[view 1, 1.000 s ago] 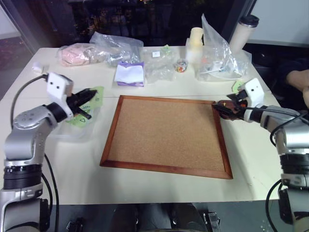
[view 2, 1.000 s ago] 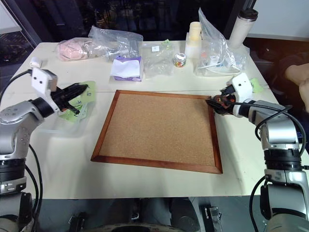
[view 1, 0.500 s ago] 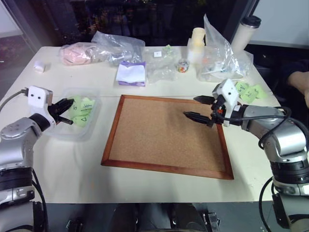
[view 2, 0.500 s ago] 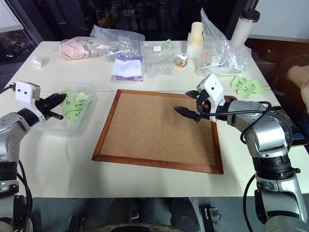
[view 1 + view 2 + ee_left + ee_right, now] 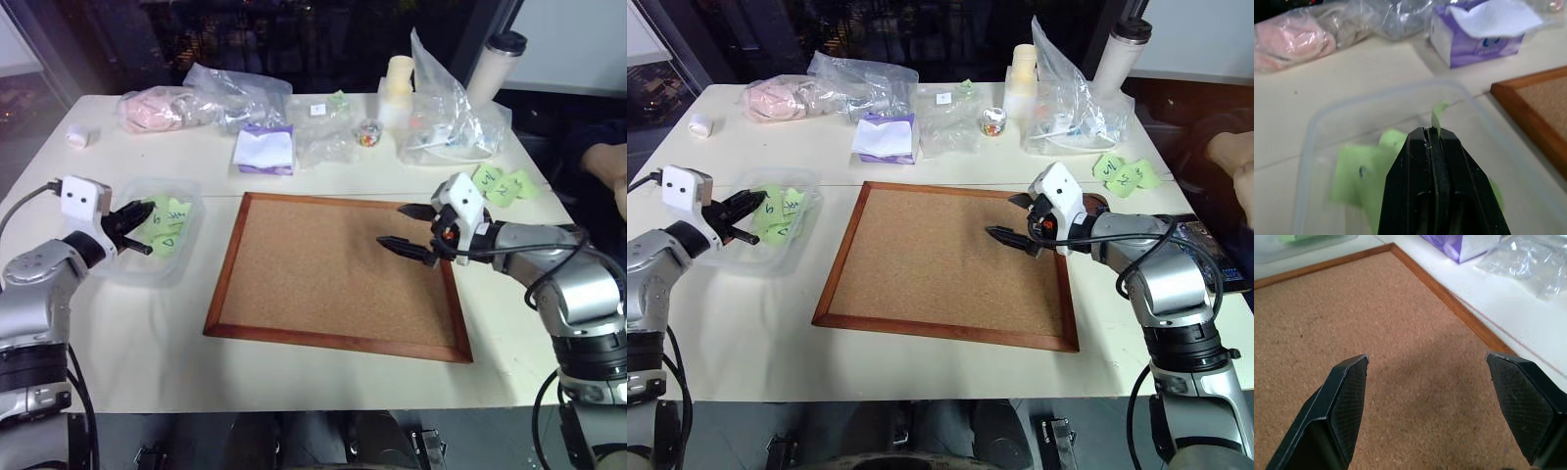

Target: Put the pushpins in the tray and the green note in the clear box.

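The clear box [image 5: 157, 278] sits left of the cork board with green notes [image 5: 162, 223] lying in it; I cannot tell which of them is the green note. My left gripper [image 5: 145, 217] hovers level at the box's left side, shut. In the left wrist view a thin green sliver [image 5: 1437, 117] stands at its fingertips, and I cannot tell whether it is pinched. My right gripper [image 5: 392, 225] hangs open and empty over the board's right part. The tray [image 5: 1097, 204] is mostly hidden behind that wrist. The pushpins are out of view.
The wood-framed cork board [image 5: 333, 284] fills the middle of the table. Behind it lie a purple tissue pack [image 5: 263, 149], clear plastic bags [image 5: 451, 117], a small jar [image 5: 369, 132] and a cup [image 5: 495, 64]. More green notes [image 5: 502, 184] lie at the right. A person's hand [image 5: 607, 166] is at the right edge.
My left gripper has drawn back from above the box toward its left side. My right gripper has swung from the board's right edge inward over the cork.
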